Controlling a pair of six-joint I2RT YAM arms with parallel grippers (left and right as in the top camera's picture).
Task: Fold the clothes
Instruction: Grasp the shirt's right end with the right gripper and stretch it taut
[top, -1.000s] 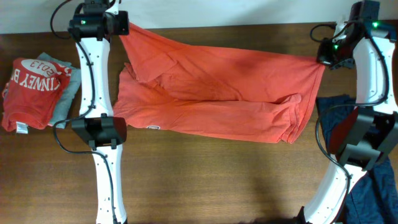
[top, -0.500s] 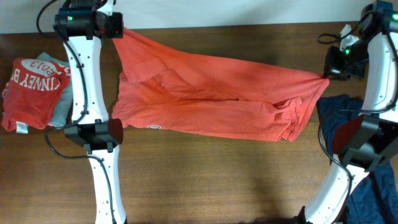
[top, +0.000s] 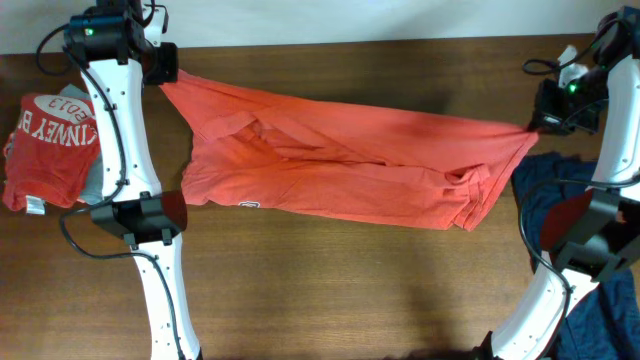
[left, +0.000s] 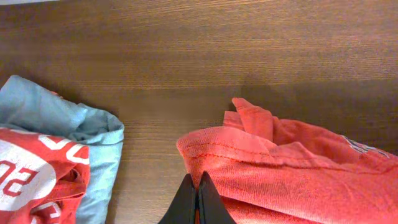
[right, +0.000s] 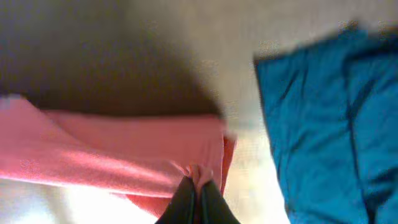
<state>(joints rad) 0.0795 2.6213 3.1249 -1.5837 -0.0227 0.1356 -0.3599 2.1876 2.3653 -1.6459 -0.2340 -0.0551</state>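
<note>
Brown wooden surface (top: 350, 290) with a large plain red-orange T-shirt (top: 340, 170) drawn out long between two arms.

Left fingers (left: 198, 194) are pinched shut on the shirt's hemmed far-left corner, and right fingers (right: 199, 193) are pinched shut on its far-right corner, so its upper edge runs taut and appears raised while its lower edge lies on the wood. A dark navy garment (top: 545, 185) lies just beyond the shirt's right end. A folded red printed shirt (top: 45, 140) over a pale grey-blue garment (left: 74, 121) sits beyond its left end. The T-shirt looks light, limp and quick to wrinkle, and would likely sag wherever unsupported. Corners and stitched hems seem the soundest holds.
</note>
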